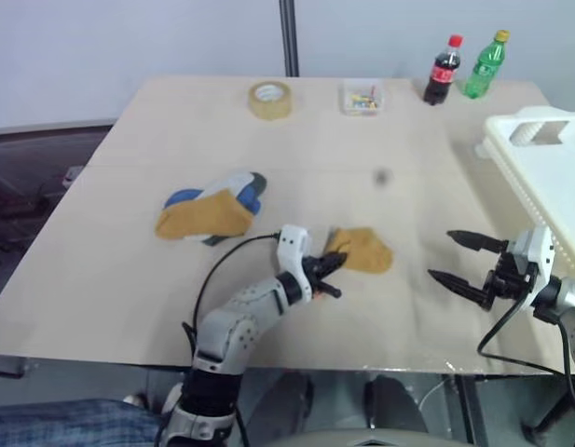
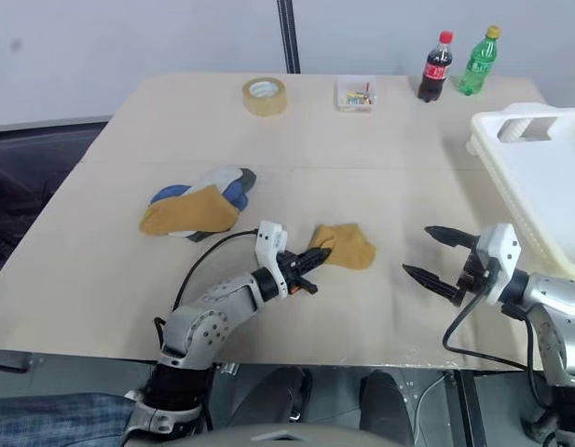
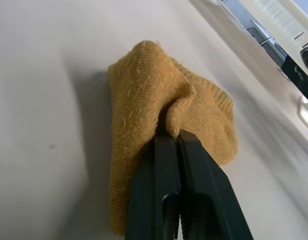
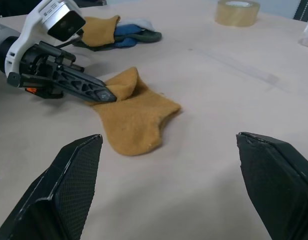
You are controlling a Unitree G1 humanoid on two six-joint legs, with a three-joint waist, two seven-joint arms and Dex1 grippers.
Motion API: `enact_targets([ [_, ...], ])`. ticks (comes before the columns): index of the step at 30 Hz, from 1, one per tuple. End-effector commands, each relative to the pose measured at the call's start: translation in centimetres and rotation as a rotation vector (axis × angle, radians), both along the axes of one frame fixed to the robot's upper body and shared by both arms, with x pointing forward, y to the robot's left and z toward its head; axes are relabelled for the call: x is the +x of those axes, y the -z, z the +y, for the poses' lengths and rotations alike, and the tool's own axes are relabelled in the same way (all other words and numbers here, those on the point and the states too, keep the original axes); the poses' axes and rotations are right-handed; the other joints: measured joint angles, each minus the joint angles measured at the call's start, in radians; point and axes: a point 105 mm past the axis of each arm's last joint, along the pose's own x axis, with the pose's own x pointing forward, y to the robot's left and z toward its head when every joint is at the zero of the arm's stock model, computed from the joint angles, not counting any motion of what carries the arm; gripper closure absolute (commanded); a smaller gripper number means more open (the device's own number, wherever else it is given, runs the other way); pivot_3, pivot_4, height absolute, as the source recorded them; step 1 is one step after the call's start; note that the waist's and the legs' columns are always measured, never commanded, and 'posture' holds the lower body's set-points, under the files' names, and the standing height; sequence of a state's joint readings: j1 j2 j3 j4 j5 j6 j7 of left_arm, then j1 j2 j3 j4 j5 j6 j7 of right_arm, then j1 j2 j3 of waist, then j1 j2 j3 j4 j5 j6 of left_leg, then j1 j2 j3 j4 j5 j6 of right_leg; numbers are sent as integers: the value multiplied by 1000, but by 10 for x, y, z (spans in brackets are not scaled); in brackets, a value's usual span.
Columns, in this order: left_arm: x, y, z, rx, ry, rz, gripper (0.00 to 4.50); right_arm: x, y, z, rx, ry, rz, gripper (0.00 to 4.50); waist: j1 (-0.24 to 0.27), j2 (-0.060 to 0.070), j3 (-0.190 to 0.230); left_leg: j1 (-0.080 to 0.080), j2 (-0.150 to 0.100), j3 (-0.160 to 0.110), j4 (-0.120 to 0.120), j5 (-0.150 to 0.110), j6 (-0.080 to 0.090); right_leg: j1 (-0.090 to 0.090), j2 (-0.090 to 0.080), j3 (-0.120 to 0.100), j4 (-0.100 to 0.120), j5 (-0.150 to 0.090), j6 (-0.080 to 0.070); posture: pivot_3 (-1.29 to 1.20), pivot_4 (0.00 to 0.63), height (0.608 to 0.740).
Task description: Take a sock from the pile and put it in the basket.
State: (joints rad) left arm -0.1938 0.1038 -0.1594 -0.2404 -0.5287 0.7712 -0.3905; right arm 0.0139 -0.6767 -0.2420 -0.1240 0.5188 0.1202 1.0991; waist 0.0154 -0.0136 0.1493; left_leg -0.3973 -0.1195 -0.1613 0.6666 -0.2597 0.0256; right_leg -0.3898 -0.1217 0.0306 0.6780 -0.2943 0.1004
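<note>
Left eye view gives you the left gripper (image 1: 332, 270) at lower centre, fingers pinched on a mustard sock (image 1: 362, 250) lying on the table (image 1: 129, 270). Your right gripper (image 1: 459, 259) hangs spread wide at lower right, beside the basket (image 1: 548, 177). Mid-left sits the pile (image 1: 212, 209).

left end effector (image 2: 311, 260): pinching mustard sock (image 2: 346, 247) | right end effector (image 2: 436, 255): spread wide | basket (image 2: 534, 177): far right
</note>
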Motion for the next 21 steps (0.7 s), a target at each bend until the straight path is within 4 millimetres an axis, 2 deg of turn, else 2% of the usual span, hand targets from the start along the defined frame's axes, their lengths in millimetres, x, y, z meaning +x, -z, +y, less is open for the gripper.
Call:
enact_targets([
  [1, -4, -9, -28, -50, 102, -21, 4486, -2, -12, 1, 3, -3, -45, 0, 2, 0, 0, 0, 0, 0, 0, 0, 0, 0, 0, 0, 0, 0, 0, 0, 150, 740],
  [6, -7, -12, -43, -91, 156, -10, 4486, -3, -12, 3, 0, -8, -41, 0, -3, 0, 0, 0, 0, 0, 0, 0, 0, 0, 0, 0, 0, 0, 0, 0, 150, 740],
  [9, -4, -11, -37, -144, 103, 34, 4486, -4, -13, 4, -2, -14, -38, 0, -2, 0, 0, 0, 0, 0, 0, 0, 0, 0, 0, 0, 0, 0, 0, 0, 150, 740],
  [10, -2, -13, -33, -171, 72, 40, 4036, -4, -12, 5, -3, -18, -35, 0, -2, 0, 0, 0, 0, 0, 0, 0, 0, 0, 0, 0, 0, 0, 0, 0, 150, 740],
  [12, 0, -19, -27, -225, 36, 45, 3656, -5, -11, 7, -3, -24, -30, 0, -2, 0, 0, 0, 0, 0, 0, 0, 0, 0, 0, 0, 0, 0, 0, 0, 150, 740],
  [13, -2, -24, -25, -264, 35, 50, 3053, -6, -11, 7, -3, -26, -29, 0, -1, 0, 0, 0, 0, 0, 0, 0, 0, 0, 0, 0, 0, 0, 0, 0, 150, 740],
  [15, -10, -33, -17, -301, 45, 38, 2148, -6, -10, 8, -2, -26, -27, 0, -2, 0, 0, 0, 0, 0, 0, 0, 0, 0, 0, 0, 0, 0, 0, 0, 150, 740],
  [16, -14, -34, -12, -288, 41, 29, 1832, -6, -9, 8, -7, -24, -26, 0, -2, 0, 0, 0, 0, 0, 0, 0, 0, 0, 0, 0, 0, 0, 0, 0, 150, 740],
  [17, -17, -35, -7, -281, 38, 25, 1264, -6, -8, 7, -14, -22, -23, 0, -1, 0, 0, 0, 0, 0, 0, 0, 0, 0, 0, 0, -1, 0, 0, 0, 150, 740],
  [18, -19, -36, -1, -263, 22, 14, 1005, -6, -5, 6, -23, -24, -19, 0, -1, 0, 0, 0, 0, 0, 0, 0, 0, 0, 0, 0, 0, 0, 0, 0, 150, 740],
  [20, -21, -35, 11, -211, -9, -8, 54, -7, -1, 6, -40, -32, -10, 0, -1, 0, 0, 0, 0, 0, 0, 0, 0, 0, 0, 0, 0, 0, 0, 0, 150, 740],
  [21, -22, -35, 18, -196, -25, -17, 54, -7, 1, 7, -48, -40, -8, 0, -1, 0, 0, 0, 0, 0, 0, 0, 0, 0, 0, 0, 0, 0, 0, 0, 150, 740],
])
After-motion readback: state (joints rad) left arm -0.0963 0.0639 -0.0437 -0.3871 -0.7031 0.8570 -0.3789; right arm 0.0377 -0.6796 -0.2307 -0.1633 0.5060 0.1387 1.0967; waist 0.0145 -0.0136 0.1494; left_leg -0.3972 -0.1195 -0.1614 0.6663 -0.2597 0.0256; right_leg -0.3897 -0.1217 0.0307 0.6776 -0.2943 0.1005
